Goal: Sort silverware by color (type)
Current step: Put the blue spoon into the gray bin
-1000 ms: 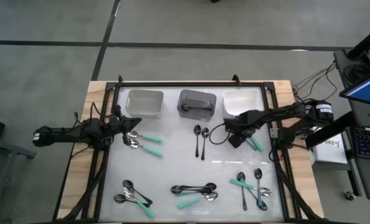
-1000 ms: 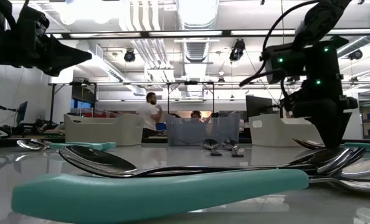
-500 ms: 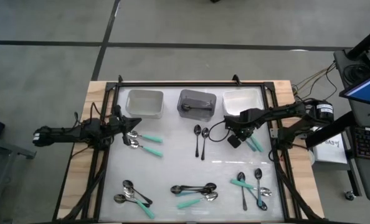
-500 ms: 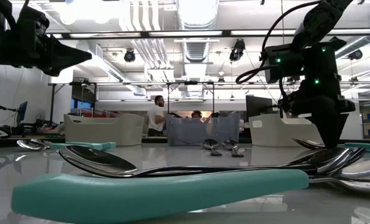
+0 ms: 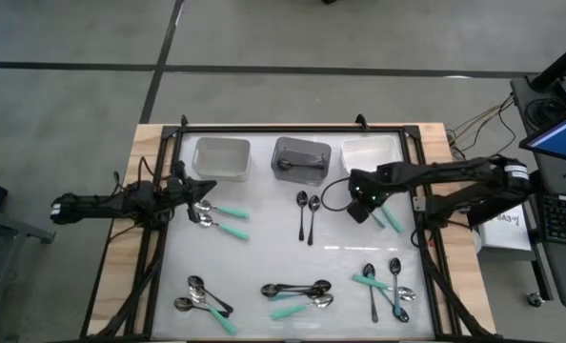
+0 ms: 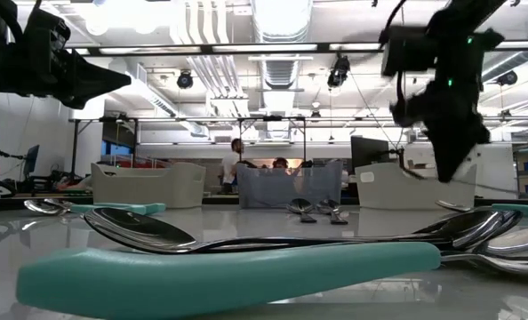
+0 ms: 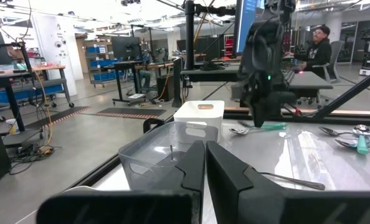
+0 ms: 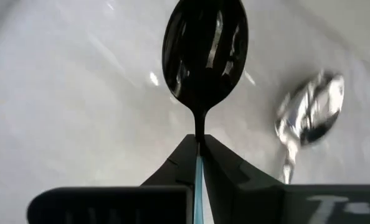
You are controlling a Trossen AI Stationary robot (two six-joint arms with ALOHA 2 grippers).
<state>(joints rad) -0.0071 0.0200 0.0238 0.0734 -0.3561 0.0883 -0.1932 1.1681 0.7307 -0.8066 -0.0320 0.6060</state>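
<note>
**Observer:** Start at the left edge of the table. Status?

**Operator:** I have the left gripper (image 5: 205, 197) parked there, stretched level toward the centre, fingers pressed together and empty, well above two teal-handled spoons (image 5: 221, 218).

**Observer:** And the right side?

**Operator:** A second ago the right gripper (image 5: 359, 213) stood open over the spoons near the table's right edge. It has since clamped and lifted. My wrist camera shows the fingers pinching the neck of a dark-bowled spoon (image 8: 205, 46) with a teal strip of handle between them (a silver spoon (image 8: 309, 117) lies on the surface beyond it). I judge the pick complete; delivery to a bin comes next.

**Observer:** Arm pose?

**Operator:** Reaching in from the right edge, wrist pitched downward, just short of the white bin (image 5: 369, 155) at the table's back edge. Other spoon clusters (image 5: 297, 292) remain unsorted along the front edge.
</note>
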